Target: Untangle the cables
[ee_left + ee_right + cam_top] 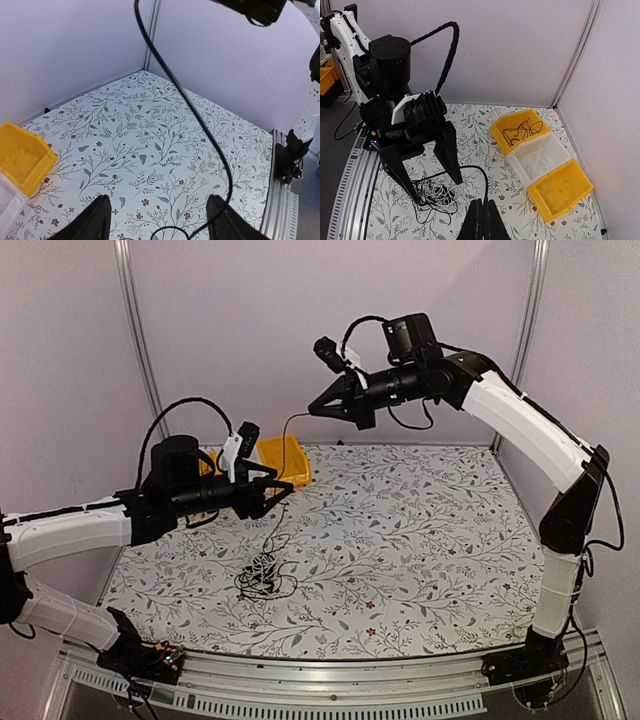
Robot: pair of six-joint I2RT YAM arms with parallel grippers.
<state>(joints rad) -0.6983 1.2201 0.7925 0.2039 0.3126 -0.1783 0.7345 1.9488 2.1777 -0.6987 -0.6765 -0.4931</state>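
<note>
- Right gripper [315,410]: upper centre of the top view, raised high; jaws closed on a black cable.
- Black cable [200,130]: hangs from the right gripper down to the heap, looping between the left fingers [95,220]. Whether it touches them I cannot tell.
- Left gripper [272,490]: left of centre, above the heap; jaws wide, holding nothing.
- Cables [265,578]: tangled heap on the table, lower left of centre; mostly black, some white.
- Bins [560,187]: yellow, clear, yellow, in a row at right of the right wrist view; the farthest holds a black cord [520,131].
- Table [420,540]: floral cloth.
</note>
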